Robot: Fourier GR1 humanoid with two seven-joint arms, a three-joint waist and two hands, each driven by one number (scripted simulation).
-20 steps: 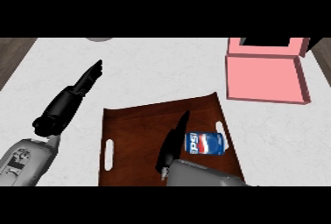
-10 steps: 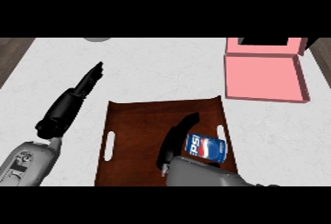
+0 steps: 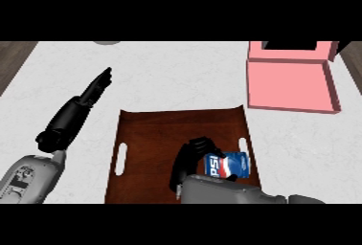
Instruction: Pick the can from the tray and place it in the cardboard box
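A blue can [image 3: 228,165] with a red and white logo sits near the front right corner of the dark brown tray [image 3: 166,129]. My right hand [image 3: 192,155] is against the can's left side. Its fingers are curled toward the can, and their tips touch the can's upper left edge. The grey right forearm hides the can's lower part. An open pink box [image 3: 288,85] with its lid raised stands on the counter, beyond the tray to the right. Left of the tray, my left hand [image 3: 90,94] lies open with straight fingers pointing away.
A grey round object [image 3: 106,42] shows at the counter's far edge. Dark wooden floor [image 3: 13,53] borders the counter at the left. White counter lies between the tray and the pink box.
My right hand's fingers, straight a second ago, have curled in beside the can. The can sits slightly lower in the view. The left hand has not moved.
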